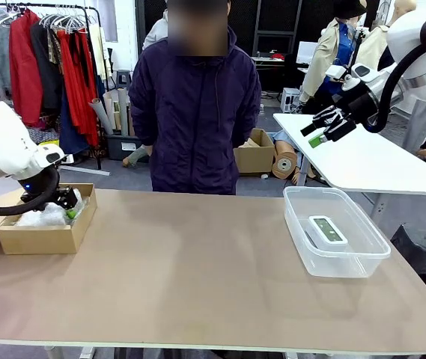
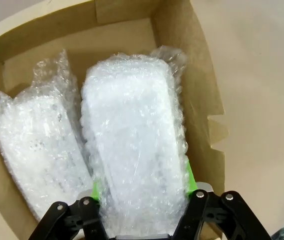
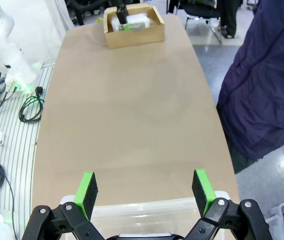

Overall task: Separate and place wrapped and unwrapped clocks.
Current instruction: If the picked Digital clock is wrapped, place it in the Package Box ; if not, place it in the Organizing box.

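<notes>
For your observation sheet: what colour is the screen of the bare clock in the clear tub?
Grey-green, on the white bare clock; the front view shows it best.

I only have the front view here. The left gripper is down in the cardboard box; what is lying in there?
Observer: Two wrapped clocks lie side by side; the left gripper straddles the nearer wrapped clock.
Operator: Is it squeezed?
Observer: The green pads sit at its sides; whether they press is unclear.
Operator: And the right arm?
Observer: The right gripper is open above the clear tub holding the bare clock.
</notes>
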Controlling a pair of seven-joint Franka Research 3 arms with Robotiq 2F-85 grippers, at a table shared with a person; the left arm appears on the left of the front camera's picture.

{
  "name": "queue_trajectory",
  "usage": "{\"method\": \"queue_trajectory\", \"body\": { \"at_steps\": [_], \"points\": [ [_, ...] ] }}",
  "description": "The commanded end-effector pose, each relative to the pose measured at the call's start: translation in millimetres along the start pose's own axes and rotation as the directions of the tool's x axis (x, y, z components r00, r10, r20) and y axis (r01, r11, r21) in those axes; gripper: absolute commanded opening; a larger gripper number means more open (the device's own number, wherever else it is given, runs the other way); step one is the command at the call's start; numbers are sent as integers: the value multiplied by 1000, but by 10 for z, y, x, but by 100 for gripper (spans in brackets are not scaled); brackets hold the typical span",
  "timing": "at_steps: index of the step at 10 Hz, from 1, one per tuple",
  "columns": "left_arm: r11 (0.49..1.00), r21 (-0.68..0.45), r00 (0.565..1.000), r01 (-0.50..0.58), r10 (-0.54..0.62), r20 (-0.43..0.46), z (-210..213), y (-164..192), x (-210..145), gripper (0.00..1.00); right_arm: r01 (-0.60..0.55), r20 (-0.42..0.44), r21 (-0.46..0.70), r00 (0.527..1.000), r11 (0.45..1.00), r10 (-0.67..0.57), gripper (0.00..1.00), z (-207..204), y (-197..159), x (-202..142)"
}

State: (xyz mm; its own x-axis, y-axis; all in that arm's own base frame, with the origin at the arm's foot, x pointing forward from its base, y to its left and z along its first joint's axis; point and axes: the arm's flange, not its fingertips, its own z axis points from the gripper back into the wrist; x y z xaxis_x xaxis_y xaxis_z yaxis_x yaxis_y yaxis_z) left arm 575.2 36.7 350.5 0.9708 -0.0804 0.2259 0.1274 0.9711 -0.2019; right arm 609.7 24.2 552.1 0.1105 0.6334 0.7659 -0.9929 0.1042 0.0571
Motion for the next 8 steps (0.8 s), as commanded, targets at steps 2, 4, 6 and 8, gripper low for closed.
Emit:
{"method": "queue_trajectory", "body": {
  "at_steps": [2,4,6,8],
  "points": [
    [999,8,999,-37,37,-9,42,49,42,100,-5,-1,1,1000,1000,5,100,2,26,16],
    [999,7,999,-37,37,1,100,24,63,100,-5,-1,1,1000,1000,5,100,2,26,16],
    [998,11,998,-56,56,9,242,-45,89,100,-5,-1,1,1000,1000,5,100,2,26,16],
    [996,-11,996,-84,84,8,353,-116,96,100,-5,-1,1,1000,1000,5,100,2,26,16]
  ]
}}
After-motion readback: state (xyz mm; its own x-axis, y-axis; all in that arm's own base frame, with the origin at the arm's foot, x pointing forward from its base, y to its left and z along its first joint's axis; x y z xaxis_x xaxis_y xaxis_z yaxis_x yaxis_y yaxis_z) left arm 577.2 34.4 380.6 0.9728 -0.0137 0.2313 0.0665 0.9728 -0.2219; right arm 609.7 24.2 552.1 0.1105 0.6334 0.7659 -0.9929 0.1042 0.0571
